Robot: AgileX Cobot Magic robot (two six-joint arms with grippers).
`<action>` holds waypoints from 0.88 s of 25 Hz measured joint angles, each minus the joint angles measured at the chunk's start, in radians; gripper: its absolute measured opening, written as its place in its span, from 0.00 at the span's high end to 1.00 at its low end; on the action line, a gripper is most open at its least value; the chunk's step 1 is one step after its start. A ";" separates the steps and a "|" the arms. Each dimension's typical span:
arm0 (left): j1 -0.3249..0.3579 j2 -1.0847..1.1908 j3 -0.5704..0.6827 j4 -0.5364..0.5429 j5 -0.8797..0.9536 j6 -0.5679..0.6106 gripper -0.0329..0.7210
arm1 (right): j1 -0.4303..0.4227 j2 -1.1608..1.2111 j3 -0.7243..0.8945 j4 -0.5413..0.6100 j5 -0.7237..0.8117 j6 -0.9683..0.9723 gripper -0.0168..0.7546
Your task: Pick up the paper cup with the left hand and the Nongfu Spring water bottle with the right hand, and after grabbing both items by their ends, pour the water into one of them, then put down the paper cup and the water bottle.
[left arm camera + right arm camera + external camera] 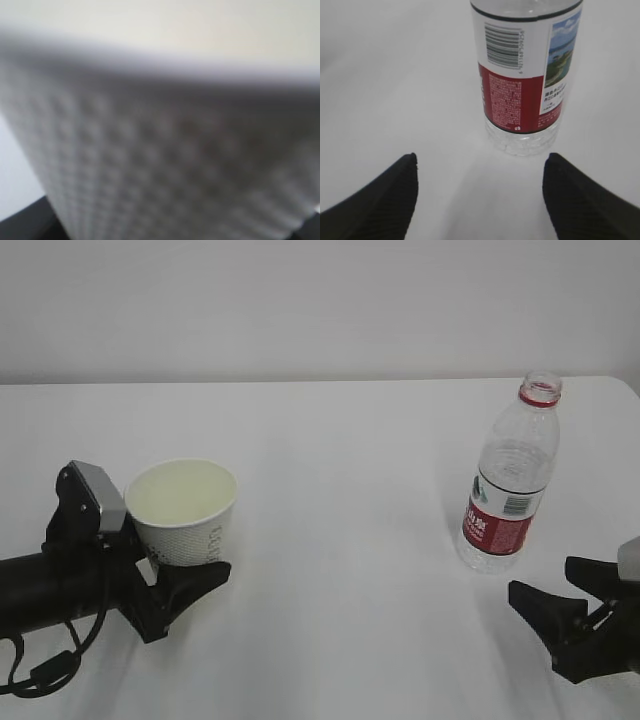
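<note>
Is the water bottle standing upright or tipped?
Upright. The water bottle stands on its base on the table, open neck pointing up, untouched.

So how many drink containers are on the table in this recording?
2. The paper cup stands at the left, between the left gripper's fingers. The water bottle stands upright at the right, just beyond the open right gripper. Nothing else visible.

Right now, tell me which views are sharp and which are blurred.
Exterior view: sharp, evenly lit, soft shadows under the paper cup and the Nongfu Spring water bottle. Left wrist view: badly out of focus, the cup's dimpled wall fills the frame. Right wrist view: bottle label crisp, the right hand fingers slightly soft.
</note>
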 joint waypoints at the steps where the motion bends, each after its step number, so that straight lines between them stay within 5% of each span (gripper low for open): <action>1: 0.000 0.000 0.000 0.016 0.000 -0.002 0.25 | 0.000 0.000 0.000 0.000 0.000 0.000 0.21; 22: 0.000 -0.010 0.000 0.051 0.000 -0.035 0.25 | 0.000 0.064 -0.102 0.018 -0.001 -0.065 0.21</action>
